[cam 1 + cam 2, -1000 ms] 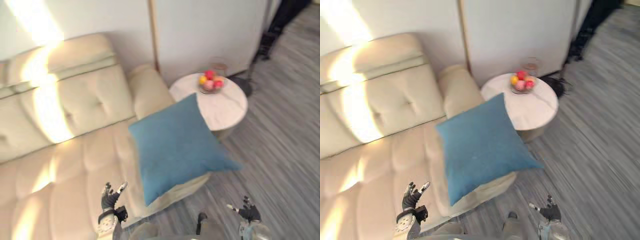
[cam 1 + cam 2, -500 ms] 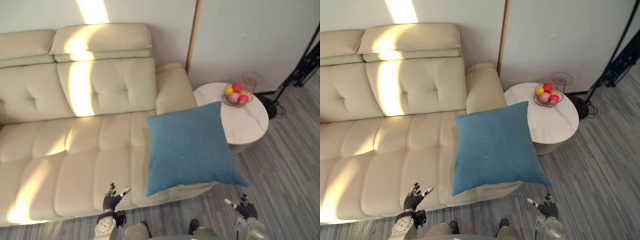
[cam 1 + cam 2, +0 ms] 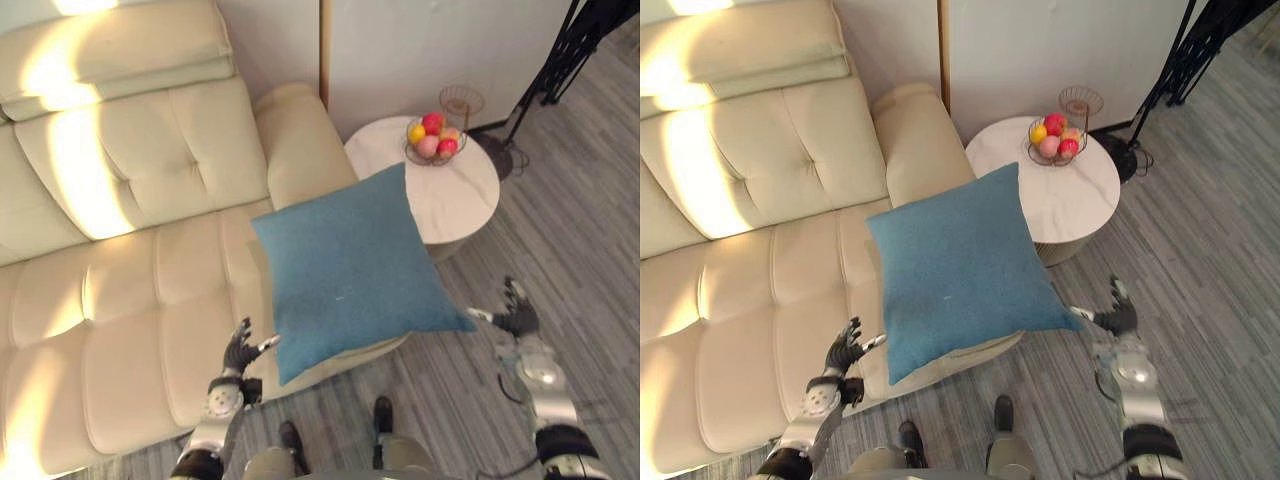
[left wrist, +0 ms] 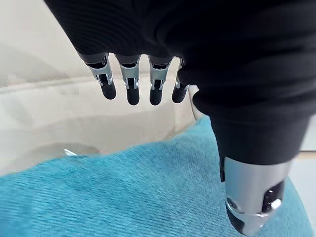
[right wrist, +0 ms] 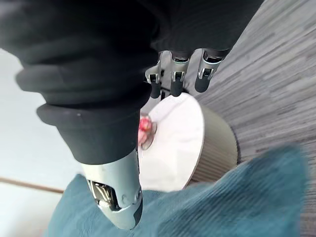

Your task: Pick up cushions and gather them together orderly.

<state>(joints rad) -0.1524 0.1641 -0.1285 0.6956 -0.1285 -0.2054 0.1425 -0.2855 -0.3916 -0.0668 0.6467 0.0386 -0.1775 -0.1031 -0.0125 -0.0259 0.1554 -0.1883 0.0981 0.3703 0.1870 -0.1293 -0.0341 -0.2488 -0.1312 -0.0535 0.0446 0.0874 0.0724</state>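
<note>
Barely started, I'd say: your blue cushion lies ungrasped on the sofa's right end. Left hand and right hand flank it, fingers straight, holding nothing.

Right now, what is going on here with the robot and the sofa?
A blue cushion lies at the end of a cream sofa, one corner jutting out past the right arm. The robot's left hand and right hand are open, one near each lower corner of the cushion, gripping nothing yet. A round table stands beside the sofa.
</note>
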